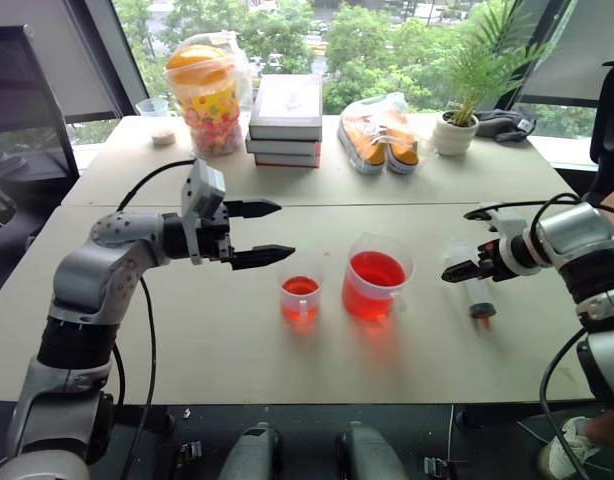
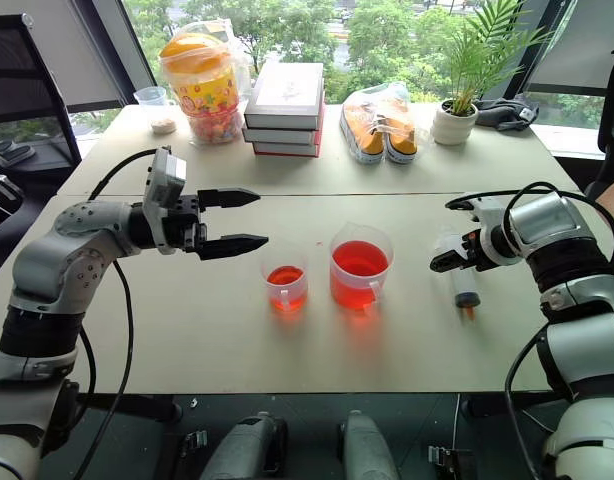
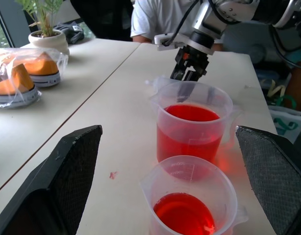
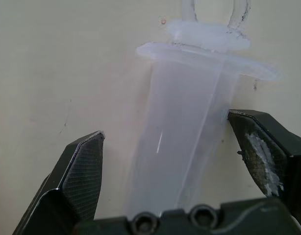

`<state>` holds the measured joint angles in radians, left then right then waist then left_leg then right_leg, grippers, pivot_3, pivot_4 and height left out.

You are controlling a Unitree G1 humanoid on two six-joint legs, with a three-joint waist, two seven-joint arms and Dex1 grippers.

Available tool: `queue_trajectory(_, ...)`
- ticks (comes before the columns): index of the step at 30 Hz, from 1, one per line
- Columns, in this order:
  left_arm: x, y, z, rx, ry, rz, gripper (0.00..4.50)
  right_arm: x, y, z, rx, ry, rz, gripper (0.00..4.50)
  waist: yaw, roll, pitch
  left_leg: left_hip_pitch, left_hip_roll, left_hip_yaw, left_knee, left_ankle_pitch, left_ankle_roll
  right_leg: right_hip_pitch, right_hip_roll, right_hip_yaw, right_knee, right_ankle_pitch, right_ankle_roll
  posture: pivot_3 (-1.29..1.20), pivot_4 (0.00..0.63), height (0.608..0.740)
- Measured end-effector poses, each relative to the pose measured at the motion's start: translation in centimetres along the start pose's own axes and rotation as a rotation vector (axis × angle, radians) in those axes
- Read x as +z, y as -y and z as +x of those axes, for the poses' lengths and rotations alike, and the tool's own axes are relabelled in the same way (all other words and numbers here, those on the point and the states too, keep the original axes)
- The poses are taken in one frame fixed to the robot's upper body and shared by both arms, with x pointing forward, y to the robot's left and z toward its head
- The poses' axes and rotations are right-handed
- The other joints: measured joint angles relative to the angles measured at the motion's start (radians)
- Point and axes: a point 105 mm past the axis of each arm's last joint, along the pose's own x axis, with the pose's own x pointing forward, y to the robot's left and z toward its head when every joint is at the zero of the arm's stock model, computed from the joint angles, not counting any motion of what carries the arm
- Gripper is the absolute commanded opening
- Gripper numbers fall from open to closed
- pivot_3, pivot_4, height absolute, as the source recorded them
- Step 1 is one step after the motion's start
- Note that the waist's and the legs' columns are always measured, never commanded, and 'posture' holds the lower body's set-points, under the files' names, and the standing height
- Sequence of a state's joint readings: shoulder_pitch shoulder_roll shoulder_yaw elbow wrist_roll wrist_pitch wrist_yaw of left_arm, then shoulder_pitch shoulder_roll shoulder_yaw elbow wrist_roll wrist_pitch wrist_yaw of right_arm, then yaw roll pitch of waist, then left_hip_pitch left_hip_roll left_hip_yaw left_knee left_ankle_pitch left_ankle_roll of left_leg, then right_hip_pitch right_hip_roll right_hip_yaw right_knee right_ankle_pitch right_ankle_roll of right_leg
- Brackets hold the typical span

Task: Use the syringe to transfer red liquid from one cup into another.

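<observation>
**Right gripper positioned around the syringe for pickup**

The syringe (image 1: 477,291) lay flat on the table (image 1: 187,330), to the right of both cups, with its orange tip toward the near edge and its plunger end toward the far side. This placement left it within reach of the right arm alone.

The right gripper (image 4: 170,147) was lowered over the barrel, one finger on each side. In the right wrist view, one finger (image 4: 84,169) stood clear of the barrel and the other was at or just beside its wall. The fingers were part open and not yet clamped; no lift had begun. Straddling the barrel near the flange would likely give a firm hold and leave the plunger free.

The large beaker (image 1: 376,277) stood in the middle of the table, well filled with red liquid (image 1: 376,270). The small cup (image 1: 300,294) stood just to its left, holding a shallow layer of the same liquid. The two were close but apart, which would keep the transfer path short.

The left gripper (image 1: 259,232) hovered level above the table, left of the small cup, fingers spread wide and holding nothing. It was probably held ready to steady a cup or work the plunger.
</observation>
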<state>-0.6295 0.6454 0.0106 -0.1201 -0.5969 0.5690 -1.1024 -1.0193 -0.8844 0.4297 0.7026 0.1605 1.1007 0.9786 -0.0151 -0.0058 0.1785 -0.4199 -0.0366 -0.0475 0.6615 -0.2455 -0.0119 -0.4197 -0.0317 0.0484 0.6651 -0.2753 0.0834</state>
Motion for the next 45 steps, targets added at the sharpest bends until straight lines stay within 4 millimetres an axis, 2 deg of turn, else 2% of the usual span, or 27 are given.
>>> queue_trajectory(2, 0.0, 0.0, 0.1, 0.004, 0.007, 0.005, 4.50, -0.1, 0.4, 0.0, -0.019, -0.015, -0.016, 2.10, 0.000, 0.000, 0.000, 0.000, 0.000, 0.000, 0.000, 0.000, 0.000, 0.000, 0.000, 0.000, 0.000, 0.000, 0.000, 0.00, 0.150, 0.740)
queue_trajectory(4, -0.1, 0.0, 0.1, 0.008, 0.008, 0.003, 4.50, 0.0, 0.4, 0.0, -0.014, -0.021, -0.030, 1.42, 0.000, 0.000, 0.000, 0.000, 0.000, 0.000, 0.000, 0.000, 0.000, 0.000, 0.000, 0.000, 0.000, 0.000, 0.000, 0.00, 0.150, 0.740)
queue_trajectory(11, -0.1, 0.0, 0.3, 0.011, 0.013, 0.005, 4.50, 0.2, 0.2, -0.1, -0.024, -0.036, -0.101, 1.40, 0.000, 0.000, 0.000, 0.000, 0.000, 0.000, 0.000, 0.000, 0.000, 0.000, 0.000, 0.000, 0.000, 0.000, 0.000, 0.00, 0.150, 0.740)
queue_trajectory(13, -0.1, 0.0, 0.3, 0.010, 0.012, 0.007, 4.50, 1.1, 0.1, -0.7, -0.042, 0.021, -0.122, 1.40, 0.001, 0.001, 0.000, -0.002, 0.000, 0.000, 0.000, 0.000, 0.000, -0.003, 0.000, 0.000, 0.001, 0.000, 0.000, 0.00, 0.150, 0.740)
queue_trajectory(16, -0.2, -0.1, 0.3, 0.004, 0.010, 0.005, 4.50, 5.5, -0.6, -4.9, -0.069, 0.318, -0.180, 1.40, 0.002, 0.002, 0.000, -0.006, 0.000, -0.001, 0.000, 0.000, -0.001, -0.008, 0.000, 0.000, 0.003, 0.000, 0.000, 0.00, 0.150, 0.740)
queue_trajectory(18, -0.1, -0.3, 0.3, -0.001, 0.013, 0.009, 4.50, 8.5, -2.5, -8.9, -0.043, 0.559, -0.211, 1.40, 0.001, 0.002, 0.000, -0.006, 0.000, -0.001, -0.001, 0.000, -0.001, -0.008, 0.001, 0.000, 0.002, 0.000, 0.000, 0.00, 0.150, 0.740)
queue_trajectory(20, 0.1, -0.5, 0.4, -0.005, 0.015, 0.015, 4.50, 10.5, -5.1, -12.3, 0.042, 0.780, -0.191, 1.40, 0.000, 0.001, 0.000, -0.006, 0.001, -0.002, -0.002, 0.000, -0.001, -0.008, 0.001, 0.000, 0.002, 0.000, 0.000, 0.00, 0.150, 0.740)
queue_trajectory(22, 0.4, -0.6, 0.7, -0.016, 0.019, 0.022, 4.50, 11.6, -8.5, -14.9, 0.171, 0.977, -0.196, 1.40, 0.000, 0.001, 0.000, -0.006, 0.000, -0.002, -0.001, 0.000, -0.001, -0.007, 0.001, 0.000, 0.002, 0.000, 0.000, 0.00, 0.150, 0.740)
queue_trajectory(25, 0.7, -0.7, 1.0, -0.033, 0.020, 0.033, 4.50, 11.1, -12.2, -17.0, 0.329, 1.165, -0.205, 1.40, 0.006, 0.001, 0.000, -0.006, 0.000, -0.004, 0.000, 0.000, -0.001, -0.006, 0.000, -0.001, 0.002, 0.000, 0.000, 0.00, 0.150, 0.740)
queue_trajectory(27, 0.6, -0.9, 1.0, -0.036, 0.014, 0.031, 4.50, 9.8, -13.5, -16.7, 0.385, 1.222, -0.193, 1.40, 0.010, 0.000, -0.001, -0.006, -0.001, -0.005, 0.001, 0.000, -0.001, -0.005, -0.002, -0.003, 0.001, 0.001, 0.001, 0.00, 0.150, 0.740)
queue_trajectory(31, 0.8, -1.1, 1.1, -0.045, 0.019, 0.029, 4.50, 7.3, -14.5, -14.8, 0.388, 1.246, -0.191, 1.40, 0.010, 0.000, -0.001, -0.006, -0.002, -0.004, 0.001, 0.000, 0.000, -0.005, -0.002, -0.002, 0.001, 0.001, 0.002, 0.00, 0.150, 0.740)
queue_trajectory(34, 1.5, -1.4, 1.6, -0.059, 0.040, 0.034, 4.50, 5.5, -15.5, -13.1, 0.387, 1.278, -0.174, 1.40, 0.003, 0.000, -0.001, -0.006, -0.002, -0.004, 0.001, 0.000, 0.000, -0.005, -0.001, -0.002, 0.002, 0.001, 0.002, 0.00, 0.150, 0.740)
queue_trajectory(37, 2.8, -1.6, 2.1, -0.084, 0.063, 0.056, 4.50, 4.0, -16.2, -10.3, 0.334, 1.262, -0.198, 1.40, -0.002, 0.000, -0.001, -0.005, -0.002, -0.003, 0.001, 0.000, -0.001, -0.005, 0.000, -0.001, 0.003, 0.001, 0.002, 0.00, 0.150, 0.740)
queue_trajectory(40, 3.5, -1.6, 2.8, -0.114, 0.092, 0.054, 4.50, 3.3, -16.3, -8.0, 0.279, 1.264, -0.200, 1.40, -0.005, 0.000, -0.001, -0.004, -0.002, -0.002, 0.001, 0.001, -0.001, -0.005, 0.001, -0.001, 0.004, 0.001, 0.002, 0.00, 0.150, 0.740)
queue_trajectory(45, 5.3, -1.4, 5.0, -0.177, 0.165, 0.009, 4.50, 3.2, -16.5, -6.5, 0.215, 1.301, -0.231, 1.40, 0.000, 0.000, -0.001, -0.004, -0.001, -0.003, 0.003, 0.001, -0.001, -0.005, 0.002, -0.001, 0.005, 0.001, 0.002, 0.00, 0.150, 0.740)
